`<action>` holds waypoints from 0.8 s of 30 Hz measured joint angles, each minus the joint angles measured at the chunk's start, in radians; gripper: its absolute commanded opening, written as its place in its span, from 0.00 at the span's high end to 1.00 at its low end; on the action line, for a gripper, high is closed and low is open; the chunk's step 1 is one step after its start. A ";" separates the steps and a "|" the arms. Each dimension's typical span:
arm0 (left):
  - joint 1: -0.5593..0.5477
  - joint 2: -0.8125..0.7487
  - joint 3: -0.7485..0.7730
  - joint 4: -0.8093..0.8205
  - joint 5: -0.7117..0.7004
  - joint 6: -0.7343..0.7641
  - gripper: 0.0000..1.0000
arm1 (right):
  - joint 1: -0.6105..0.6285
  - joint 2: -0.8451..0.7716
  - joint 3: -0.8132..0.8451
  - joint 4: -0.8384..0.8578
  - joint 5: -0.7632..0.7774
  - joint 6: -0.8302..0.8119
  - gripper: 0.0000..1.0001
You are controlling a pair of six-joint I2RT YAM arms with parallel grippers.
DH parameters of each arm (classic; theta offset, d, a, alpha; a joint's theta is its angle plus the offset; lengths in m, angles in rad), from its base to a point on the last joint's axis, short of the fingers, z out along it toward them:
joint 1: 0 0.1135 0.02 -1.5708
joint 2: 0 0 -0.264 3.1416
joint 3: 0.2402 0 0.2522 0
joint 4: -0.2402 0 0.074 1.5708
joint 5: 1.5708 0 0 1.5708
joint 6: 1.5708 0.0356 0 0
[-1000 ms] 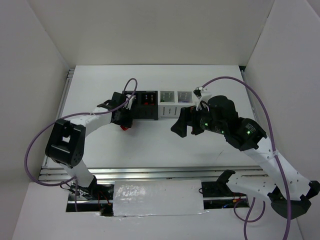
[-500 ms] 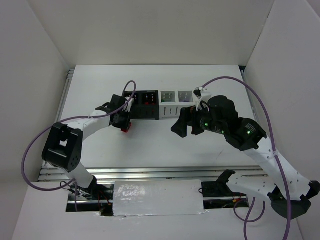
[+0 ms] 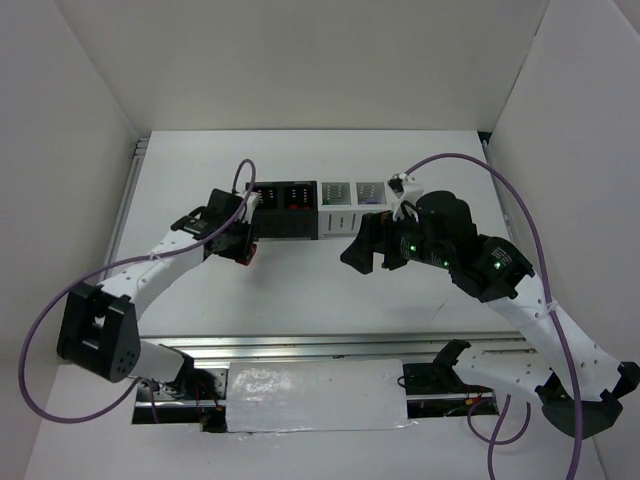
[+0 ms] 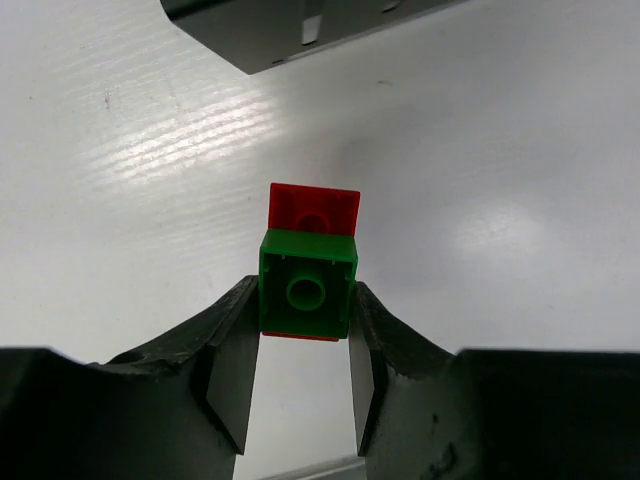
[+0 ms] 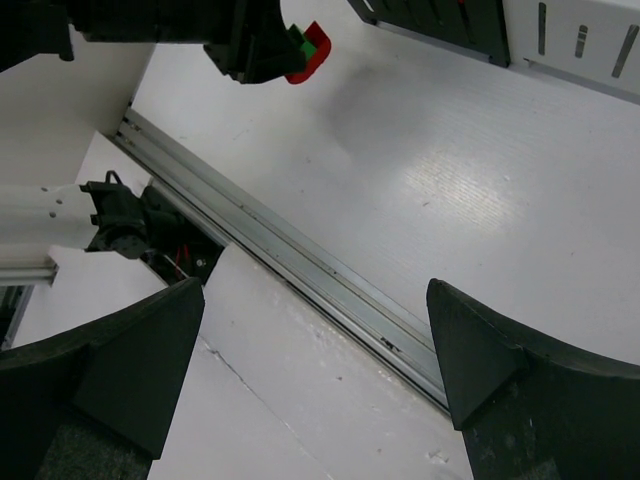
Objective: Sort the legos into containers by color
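Observation:
My left gripper is shut on a green lego that is stuck to a red lego. In the top view the left gripper hangs just in front of the leftmost black bin of the containers, with the red lego showing at its tip. The pair appears to be held off the table. My right gripper stands open and empty in front of the white bins. From the right wrist view the held legos show at the top middle.
The second black bin holds small red pieces. An aluminium rail runs along the table's near edge. White walls close in the table on the left, back and right. The black bin's wall lies just beyond the left gripper.
The left gripper has shut on the green lego and shifted slightly left. Its arm has swung outward and down to the left. The right arm has stayed still.

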 measured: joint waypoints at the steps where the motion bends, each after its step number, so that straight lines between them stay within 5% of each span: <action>1: 0.000 -0.029 0.004 -0.022 0.014 -0.003 1.00 | 0.000 0.000 0.000 0.002 -0.003 0.006 0.00; 6: 0.000 -0.185 0.058 -0.082 0.205 -0.016 1.00 | -0.023 0.000 -0.007 0.047 -0.071 0.034 0.00; 10: -0.004 -0.330 0.081 -0.023 0.500 -0.074 1.00 | -0.050 -0.007 -0.066 0.153 -0.206 0.051 0.00; 16: -0.027 -0.457 0.020 0.262 0.856 -0.312 1.00 | -0.059 -0.015 -0.157 0.356 -0.420 0.078 0.02; 24: -0.097 -0.462 -0.037 0.558 1.050 -0.569 1.00 | -0.059 -0.014 -0.200 0.643 -0.576 0.172 0.08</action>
